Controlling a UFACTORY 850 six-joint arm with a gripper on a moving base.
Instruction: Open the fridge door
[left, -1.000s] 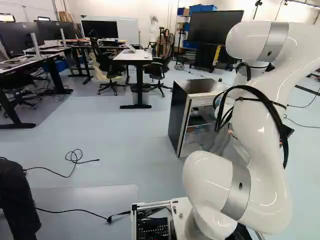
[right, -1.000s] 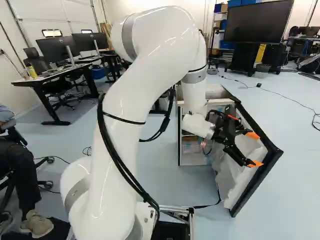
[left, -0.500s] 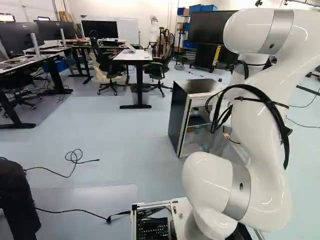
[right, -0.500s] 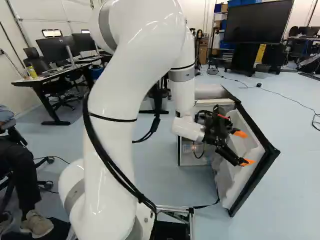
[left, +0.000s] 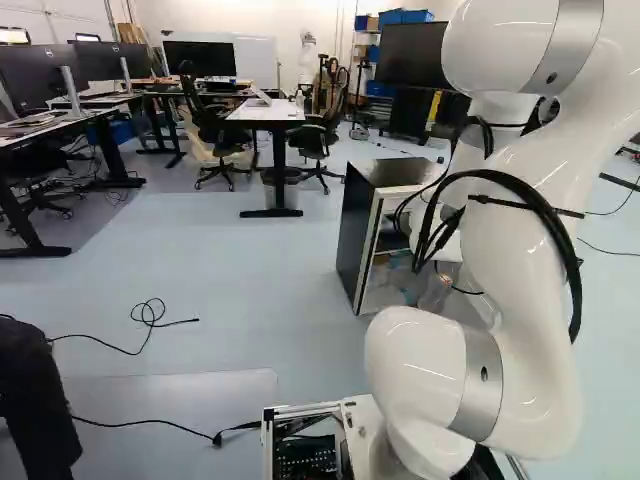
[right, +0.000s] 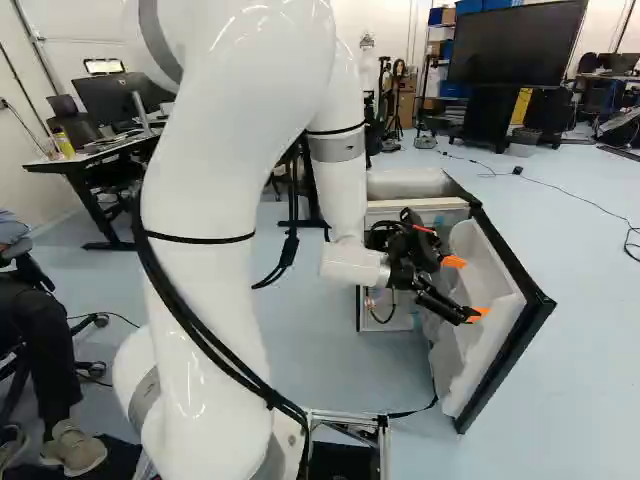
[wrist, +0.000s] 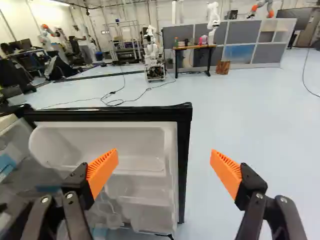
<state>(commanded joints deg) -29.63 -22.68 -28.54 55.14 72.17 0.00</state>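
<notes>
In the right base view my gripper (right: 466, 288) stands at the inner side of the fridge door (right: 512, 340), fingers spread. The black-framed door stands swung out from the fridge (right: 412, 184), its white inner shelves (right: 488, 275) exposed. The fridge's dark side (left: 354, 240) shows in the left base view, where the arm hides the gripper. In the wrist view the gripper (wrist: 164, 172) is open with nothing gripped; the door's black edge (wrist: 183, 165) shows between the two orange pads (wrist: 102, 172), one over the shelves, the other over floor. Contact with the door cannot be told.
A cable (right: 575, 195) lies on the floor beyond the door. A white desk (left: 265, 112) with chairs stands farther back; a large screen (right: 515, 42) is behind the fridge. Another robot (wrist: 154, 55) stands far ahead. A seated person is beside the base.
My arm has carried the open gripper leftward in the right base view. The door's free edge has shifted slightly the same way. The base has not moved.
</notes>
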